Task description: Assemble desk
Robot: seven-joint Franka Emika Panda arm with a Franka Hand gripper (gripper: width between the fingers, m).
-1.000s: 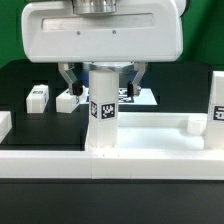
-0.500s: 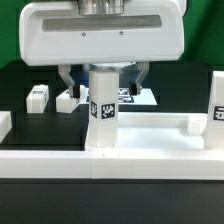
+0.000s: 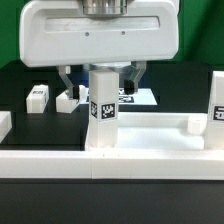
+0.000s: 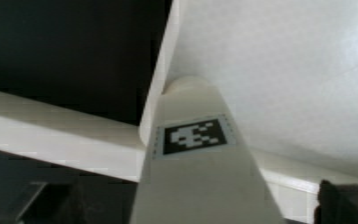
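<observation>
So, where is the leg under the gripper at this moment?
In the exterior view, the leg stands upright near the middle, at the end of the desk top on that view's left, between the open fingers of the gripper.

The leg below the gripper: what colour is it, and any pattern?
White leg, with two black-and-white square tags; the wrist view shows one of them best.

A tagged white leg (image 4: 197, 175) stands untouched between fingers (image 4: 348, 204) of the end effector (image 4: 197, 208), white slab (image 4: 286, 60) behind.
</observation>
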